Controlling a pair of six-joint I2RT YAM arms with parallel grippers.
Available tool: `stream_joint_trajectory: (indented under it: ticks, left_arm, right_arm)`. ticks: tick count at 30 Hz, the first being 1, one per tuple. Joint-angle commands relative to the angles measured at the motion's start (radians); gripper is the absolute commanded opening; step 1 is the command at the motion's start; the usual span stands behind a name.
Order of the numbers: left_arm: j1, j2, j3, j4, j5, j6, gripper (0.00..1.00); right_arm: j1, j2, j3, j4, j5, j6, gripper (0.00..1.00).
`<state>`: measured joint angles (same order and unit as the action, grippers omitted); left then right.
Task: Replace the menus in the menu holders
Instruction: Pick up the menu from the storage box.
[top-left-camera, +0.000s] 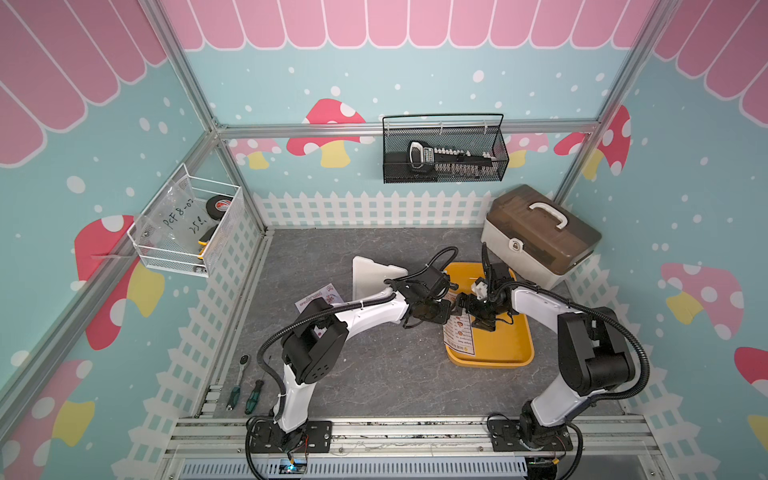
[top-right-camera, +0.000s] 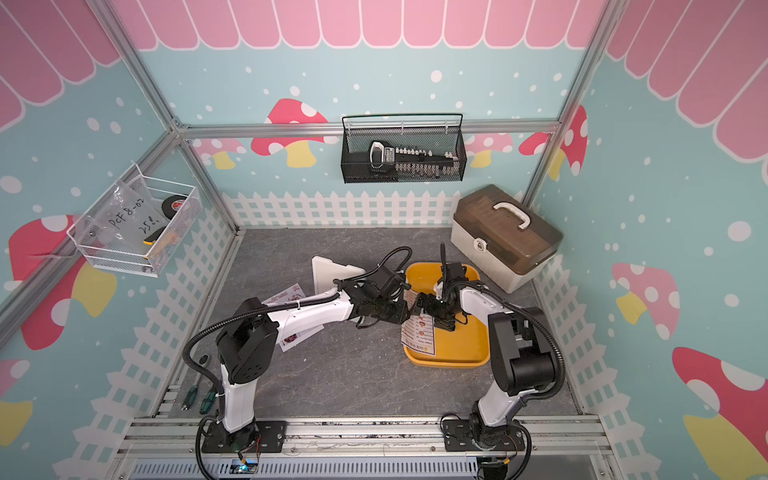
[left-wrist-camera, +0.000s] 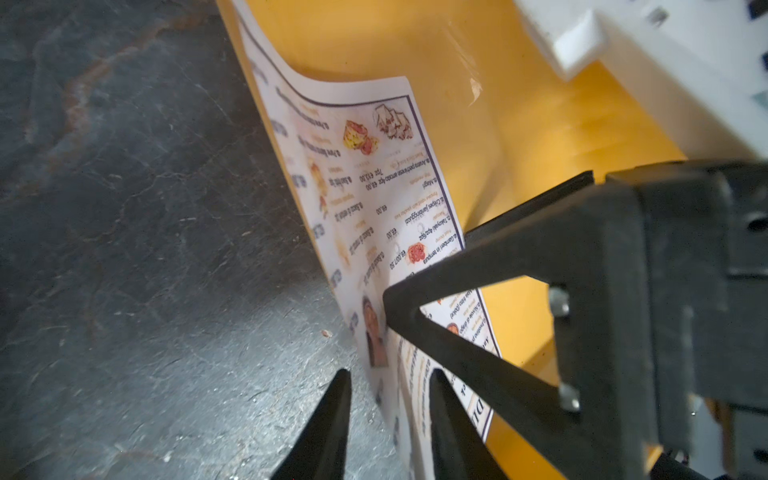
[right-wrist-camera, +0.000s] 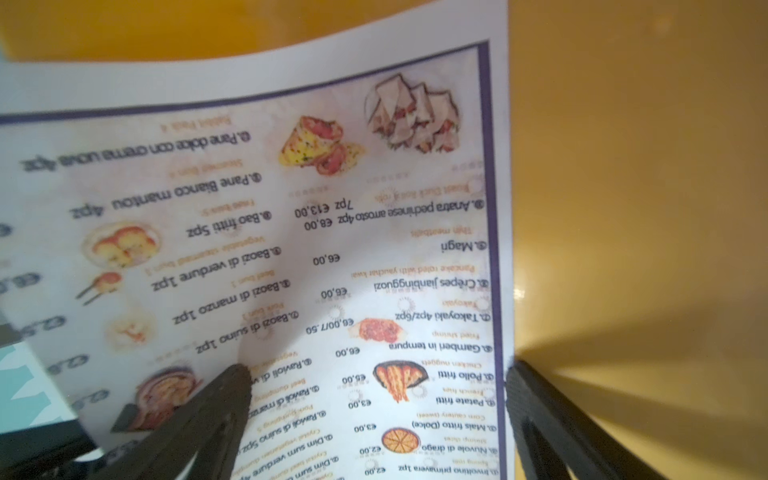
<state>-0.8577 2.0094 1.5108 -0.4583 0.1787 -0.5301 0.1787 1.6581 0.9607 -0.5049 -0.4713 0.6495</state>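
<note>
The grey stone-patterned table (top-left-camera: 374, 374) fills the booth floor, and the bulkiest thing on it is the lidded storage box with a white handle (top-left-camera: 540, 235), at about two o'clock from the table's middle, just behind the yellow tray (top-left-camera: 505, 349), which sits at three o'clock. On the back wall at twelve o'clock hangs a black mesh basket (top-left-camera: 444, 151) with a socket set; at ten o'clock a white wire basket (top-left-camera: 189, 226) holds a tape roll and a labelled bag. The white menu holder (top-left-camera: 370, 276) stands upright near the centre, towards eleven o'clock, partly covered by the left arm. The dim sum menu (top-left-camera: 461, 336) drapes over the tray's nine o'clock rim, one edge lifted and curling, as the right wrist view shows (right-wrist-camera: 332, 232). The red-headed menu (top-right-camera: 297, 336) lies on the table at nine o'clock, mostly under the left arm. The left gripper (left-wrist-camera: 390, 415) straddles the raised edge of the dim sum menu, jaws narrowed but with a gap visible either side, so a firm pinch cannot be confirmed. The right gripper (right-wrist-camera: 374, 399) stands spread wide, one finger (right-wrist-camera: 224, 395) pressing the sheet, the other on the tray floor beside it. A screwdriver (top-left-camera: 245, 395) and a ratchet (top-left-camera: 243, 363) lie at seven o'clock
</note>
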Motion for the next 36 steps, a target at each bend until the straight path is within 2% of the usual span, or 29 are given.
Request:
stream_joint_trajectory:
  ticks: [1,13,19,23,36]
  left_arm:
    - [0.006,0.000,0.029,-0.003,-0.005,-0.013,0.27]
    - [0.017,-0.033,0.021,-0.005,0.018,-0.034,0.12]
    - [0.019,-0.046,0.023,-0.005,0.024,-0.033,0.12]
    - [0.020,-0.043,0.025,-0.011,0.027,-0.036,0.06]
    - [0.023,-0.078,0.049,-0.038,0.031,-0.036,0.08]
  right_arm:
    - [0.008,-0.014,-0.022,-0.019,-0.003,0.017,0.98]
    - [0.009,-0.029,-0.002,-0.043,0.020,0.013,0.98]
    - [0.009,-0.033,0.007,-0.052,0.030,0.012,0.98]
    - [0.009,-0.036,0.014,-0.057,0.036,0.008,0.98]
    - [-0.002,-0.058,0.099,-0.134,0.077,-0.033,0.98]
